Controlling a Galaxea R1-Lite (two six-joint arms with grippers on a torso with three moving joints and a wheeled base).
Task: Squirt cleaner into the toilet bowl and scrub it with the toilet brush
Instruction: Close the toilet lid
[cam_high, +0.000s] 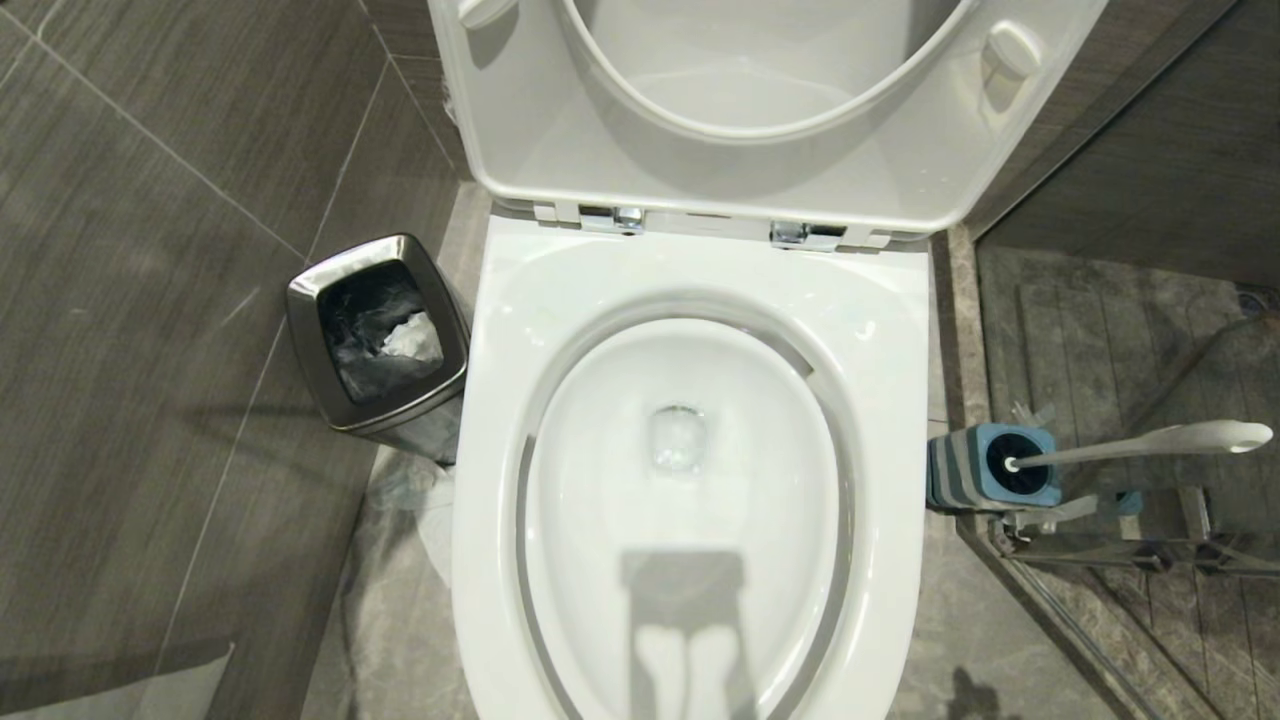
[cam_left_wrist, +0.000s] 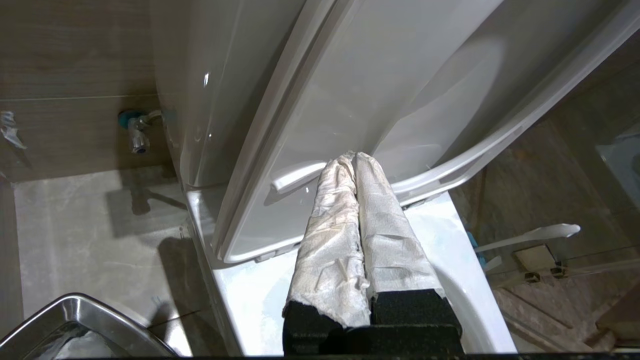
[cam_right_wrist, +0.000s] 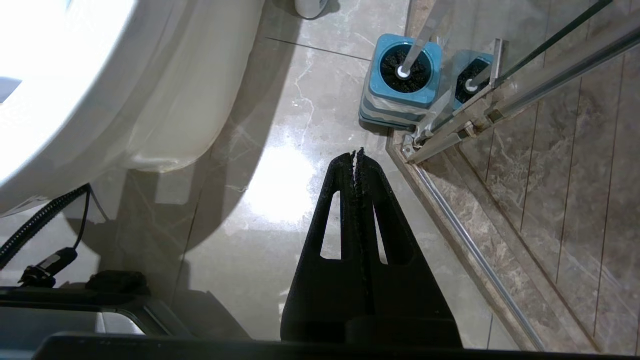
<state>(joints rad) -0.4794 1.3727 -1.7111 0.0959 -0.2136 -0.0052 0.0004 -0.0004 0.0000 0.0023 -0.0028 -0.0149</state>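
The white toilet bowl (cam_high: 880, 330) stands open with its seat and lid (cam_high: 540, 130) raised; clear water sits in the basin. The toilet brush (cam_high: 1140, 447) stands in its blue-and-grey holder (cam_high: 950, 480) on the floor to the bowl's right, black head (cam_right_wrist: 395, 75) down and white handle leaning right. My left gripper (cam_left_wrist: 354, 156), its fingers wrapped in white paper, is shut and empty above the bowl's rim (cam_left_wrist: 250, 295), pointing at the raised lid (cam_left_wrist: 350, 75). My right gripper (cam_right_wrist: 357, 152) is shut and empty over the floor, short of the holder (cam_right_wrist: 395, 105). The cleaner is out of view.
A steel waste bin (cam_high: 300, 310) with a dark liner stands left of the bowl. A glass shower door with a metal frame (cam_right_wrist: 460, 115) runs just right of the brush holder. A water valve (cam_left_wrist: 137, 130) sits on the wall behind. A black cable (cam_right_wrist: 45, 225) lies by the toilet's base.
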